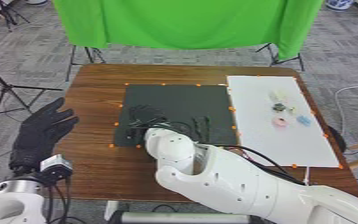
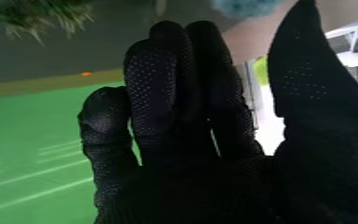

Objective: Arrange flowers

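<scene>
Item: one brown wooden table (image 1: 94,100). On it, a black mat (image 1: 162,95) toward the middle and a white sheet (image 1: 264,145) on the right side, small orange markers along the edges of both.

Item: four small flower pieces, grouped on the upper half of the white sheet. Pale yellow-green piece (image 1: 278,94), farthest from the robot; dark green piece (image 1: 279,107), nearer the robot than the first; pink flower (image 1: 279,121), nearer again; blue flower (image 1: 304,120), just to the right of the pink one.

Item: dark slender shapes (image 1: 207,129), on the right part of the black mat, perhaps stems; the view is too coarse to be certain.

Item: left hand (image 1: 47,131), black glove, at the left edge of the table, fingers extended and relaxed, away from the flowers.

Item: right hand (image 1: 151,123), black glove, above the black mat, well apart from the pink and blue flowers. In the right wrist view, the right hand (image 2: 189,175) has its fingers nearly straight, the thumb standing apart from them, nothing clamped between. Beyond the fingertips: green spiky foliage (image 2: 38,16) and a fluffy blue bloom (image 2: 246,6), blurred.

Item: green cloth (image 1: 189,25), hung behind the table.
</scene>
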